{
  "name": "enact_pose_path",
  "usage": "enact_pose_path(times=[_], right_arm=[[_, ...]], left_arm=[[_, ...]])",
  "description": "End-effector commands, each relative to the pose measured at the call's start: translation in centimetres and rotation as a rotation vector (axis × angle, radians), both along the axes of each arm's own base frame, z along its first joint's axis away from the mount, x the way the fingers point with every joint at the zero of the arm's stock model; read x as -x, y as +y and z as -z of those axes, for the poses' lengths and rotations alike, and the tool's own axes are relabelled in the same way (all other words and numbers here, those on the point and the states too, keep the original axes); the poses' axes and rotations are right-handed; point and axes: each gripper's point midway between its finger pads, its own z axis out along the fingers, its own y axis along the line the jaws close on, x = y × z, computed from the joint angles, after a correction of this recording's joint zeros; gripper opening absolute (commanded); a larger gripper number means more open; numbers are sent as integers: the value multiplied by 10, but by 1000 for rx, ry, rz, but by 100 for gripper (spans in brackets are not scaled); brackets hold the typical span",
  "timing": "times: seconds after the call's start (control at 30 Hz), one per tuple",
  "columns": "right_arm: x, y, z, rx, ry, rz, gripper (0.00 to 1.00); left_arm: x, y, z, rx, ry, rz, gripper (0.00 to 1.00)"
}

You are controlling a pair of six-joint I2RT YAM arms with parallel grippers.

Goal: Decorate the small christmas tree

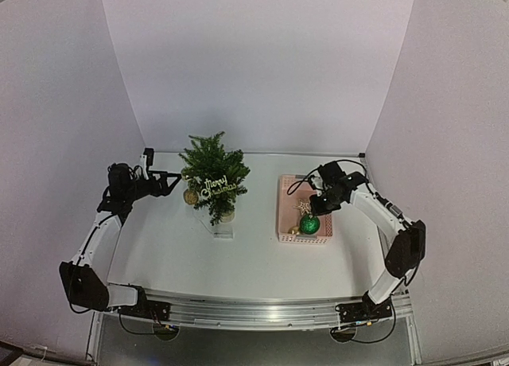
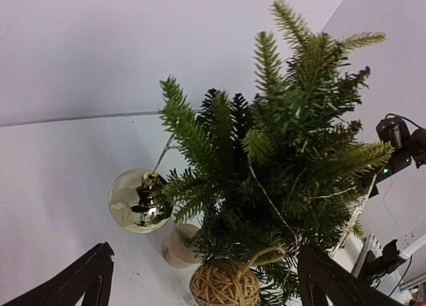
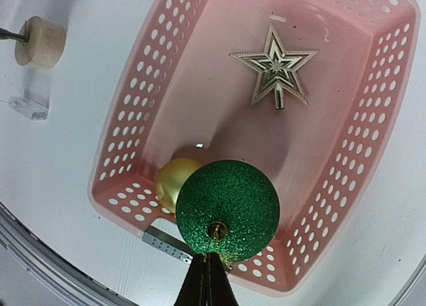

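Note:
The small christmas tree (image 1: 215, 175) stands at the back left of the table and fills the left wrist view (image 2: 286, 153). A shiny gold bauble (image 2: 136, 199), a twine ball (image 2: 225, 285) and a "Merry Christmas" sign (image 1: 220, 186) hang on it. My left gripper (image 1: 169, 181) is open and empty just left of the tree, with the tree between its fingers in its own view (image 2: 205, 256). My right gripper (image 3: 208, 279) is shut on the hanging loop of a green glitter bauble (image 3: 227, 210), which hangs over the pink basket (image 3: 133, 153).
The basket (image 1: 284, 223) holds a gold star (image 3: 274, 72) and a matte gold ball (image 3: 174, 181). The tree's pale wooden base (image 3: 40, 41) and a small clear plastic piece (image 3: 28, 108) sit on the table left of the basket. White walls enclose the table.

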Motion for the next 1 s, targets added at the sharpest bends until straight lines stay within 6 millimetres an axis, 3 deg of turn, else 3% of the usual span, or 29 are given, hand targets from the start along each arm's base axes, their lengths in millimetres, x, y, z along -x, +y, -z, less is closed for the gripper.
enact_pose_path(times=[0.0, 0.13, 0.3, 0.6, 0.83, 0.97], right_arm=[[7, 19, -58, -111, -108, -49, 0], [17, 36, -87, -165, -158, -110, 0], [33, 65, -124, -228, -223, -201, 0], [83, 122, -180, -345, -311, -396, 0], [122, 163, -199, -416, -318, -557, 0], [126, 171, -207, -432, -341, -589, 0]], left_arm=[[17, -1, -60, -52, -247, 50, 96], [31, -10, -80, -49, -317, 129, 95], [64, -36, -103, -13, -385, 344, 94], [123, -109, -94, -154, -409, 630, 82], [162, -159, -86, -205, -406, 816, 76], [168, -173, -91, -186, -366, 854, 76]])
